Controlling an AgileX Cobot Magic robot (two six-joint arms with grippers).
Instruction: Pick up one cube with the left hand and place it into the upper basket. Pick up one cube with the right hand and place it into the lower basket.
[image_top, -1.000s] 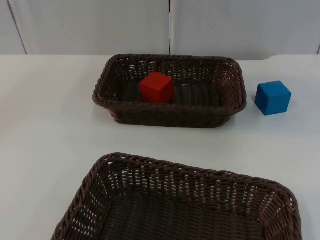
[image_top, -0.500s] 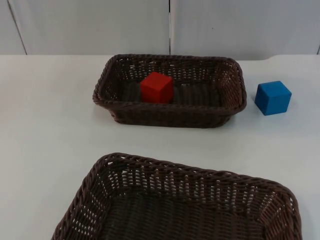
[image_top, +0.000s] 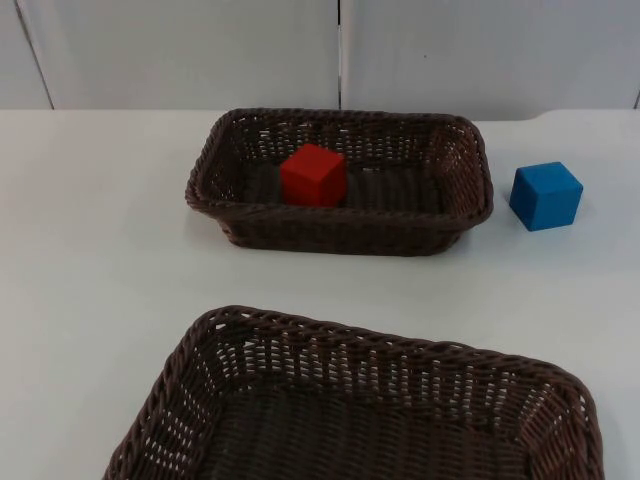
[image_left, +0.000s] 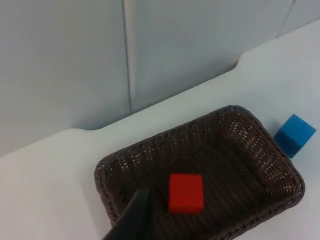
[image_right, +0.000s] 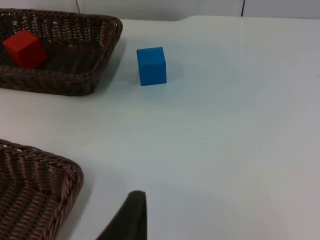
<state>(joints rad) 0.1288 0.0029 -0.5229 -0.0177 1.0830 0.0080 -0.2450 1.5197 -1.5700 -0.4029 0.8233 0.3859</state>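
From the top view you have the red cube already lying inside the upper basket, the blue cube on the tabletop just beside that basket's right end, and the lower basket near the camera with nothing in it. In the left wrist view the left pincer hangs above the upper basket, one fingertip showing beside the red cube; you cannot tell whether it is spread or pressed together. In the right wrist view the blue cube lies ahead of the right pincer, well apart from it, beside the upper basket, so the right arm looks the nearer one; its spread cannot be told either. Nothing has shifted from the earlier top pictures.
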